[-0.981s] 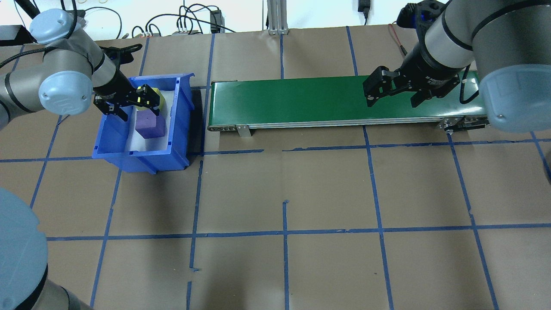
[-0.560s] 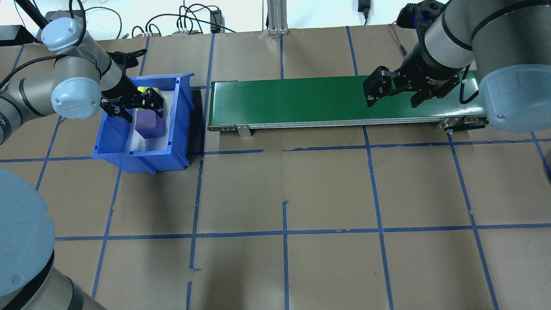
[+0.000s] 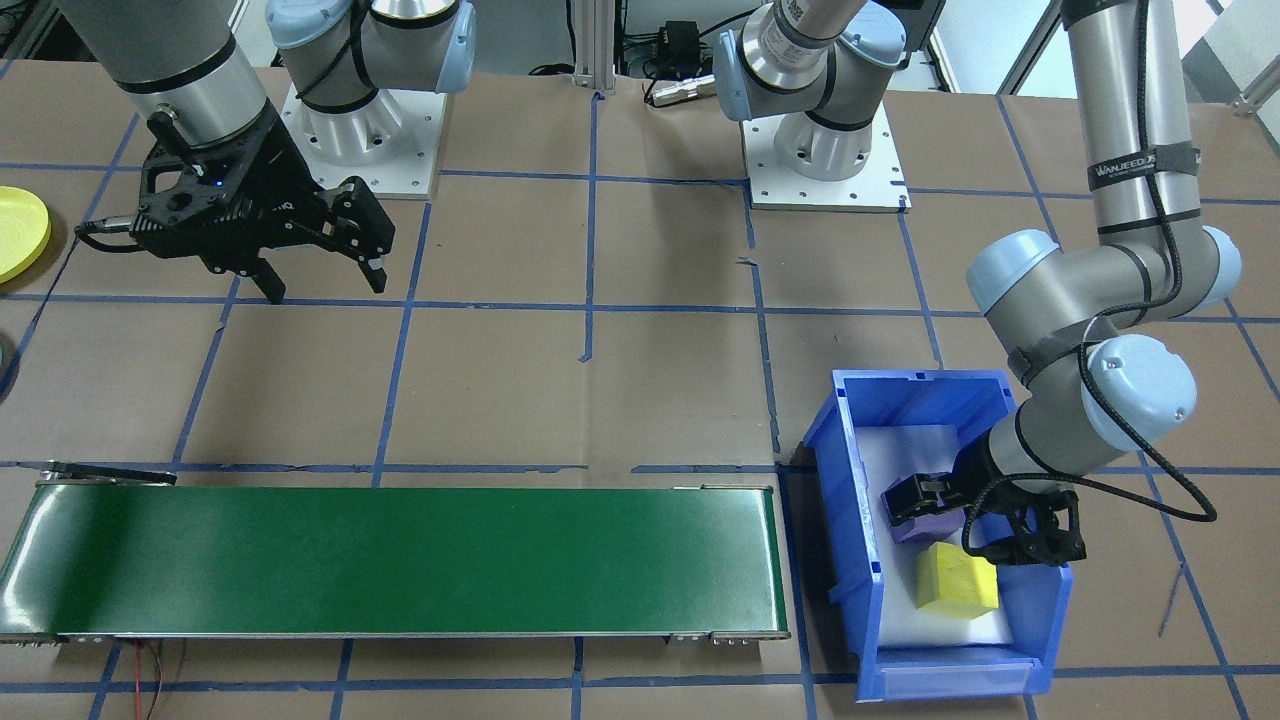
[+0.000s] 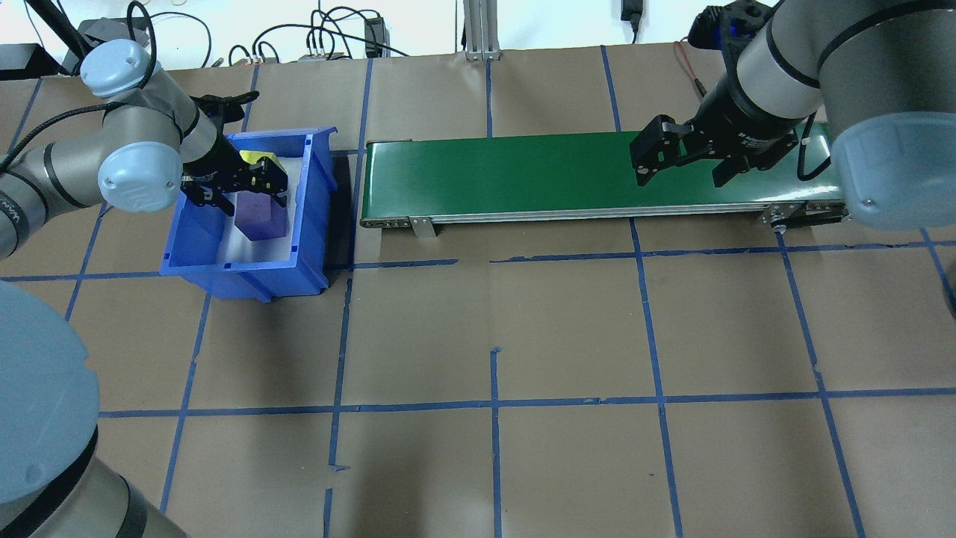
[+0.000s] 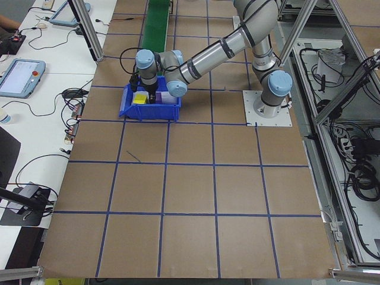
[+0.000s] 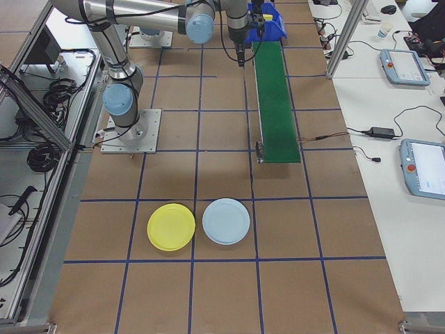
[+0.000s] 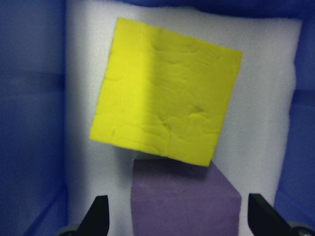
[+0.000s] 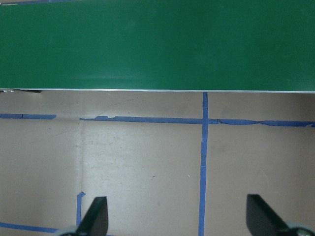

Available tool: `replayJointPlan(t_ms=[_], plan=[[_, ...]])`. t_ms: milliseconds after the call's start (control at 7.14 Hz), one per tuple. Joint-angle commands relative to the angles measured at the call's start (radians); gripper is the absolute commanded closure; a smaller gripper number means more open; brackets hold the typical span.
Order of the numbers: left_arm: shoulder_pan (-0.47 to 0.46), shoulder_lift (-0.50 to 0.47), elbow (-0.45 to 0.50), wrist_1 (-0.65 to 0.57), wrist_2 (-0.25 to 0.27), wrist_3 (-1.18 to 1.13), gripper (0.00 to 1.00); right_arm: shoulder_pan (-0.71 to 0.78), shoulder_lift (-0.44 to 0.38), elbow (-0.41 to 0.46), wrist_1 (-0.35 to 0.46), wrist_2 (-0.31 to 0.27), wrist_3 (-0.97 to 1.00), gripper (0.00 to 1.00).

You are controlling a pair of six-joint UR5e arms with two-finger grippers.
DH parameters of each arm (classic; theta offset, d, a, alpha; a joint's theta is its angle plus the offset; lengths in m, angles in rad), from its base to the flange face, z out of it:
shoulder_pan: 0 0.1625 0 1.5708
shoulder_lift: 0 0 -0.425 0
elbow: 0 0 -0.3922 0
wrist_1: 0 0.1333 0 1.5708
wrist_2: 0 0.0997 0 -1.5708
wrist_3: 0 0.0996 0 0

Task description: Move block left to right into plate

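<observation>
the left hand (image 4: 240, 183) has come down over the purple block (image 4: 261, 217) in the blue bin (image 3: 850, 470), fingers spread and seemingly straddling it ungripped, while the open right hand (image 4: 683, 161) waits above the green conveyor (image 4: 523, 175), the yellow plate (image 6: 171, 227) well away on the bench
</observation>
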State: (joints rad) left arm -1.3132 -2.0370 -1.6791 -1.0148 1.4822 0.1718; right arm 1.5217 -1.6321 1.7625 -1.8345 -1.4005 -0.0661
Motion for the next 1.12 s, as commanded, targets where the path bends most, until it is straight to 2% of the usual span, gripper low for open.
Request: replayJointPlan(t_ms=[0, 140, 280, 420, 700, 981], plan=[[-0.004, 0.001, -0.002, 0.018, 0.003, 0.008, 0.01, 0.0, 0.0, 0.002, 0.001, 0.0, 0.0, 0.0], [-0.004, 0.001, 0.001, 0.041, 0.01, 0.017, 0.18, 0.0, 0.0, 0.0, 0.0, 0.0, 0.0, 0.0], [-0.004, 0.004, -0.002, 0.035, 0.007, 0.005, 0.46, 0.0, 0.002, 0.002, 0.0, 0.0, -0.001, 0.0], [-0.004, 0.006, 0.001, 0.033, 0.012, 0.018, 0.62, 0.0, 0.0, 0.002, 0.0, 0.0, 0.0, 0.0], [-0.004, 0.03, 0.016, 0.025, 0.013, 0.018, 0.66, 0.0, 0.002, 0.0, 0.0, 0.0, -0.001, 0.0], [-0.004, 0.108, 0.035, -0.074, 0.015, 0.018, 0.72, 0.0, 0.002, 0.002, 0.001, 0.0, -0.001, 0.0]])
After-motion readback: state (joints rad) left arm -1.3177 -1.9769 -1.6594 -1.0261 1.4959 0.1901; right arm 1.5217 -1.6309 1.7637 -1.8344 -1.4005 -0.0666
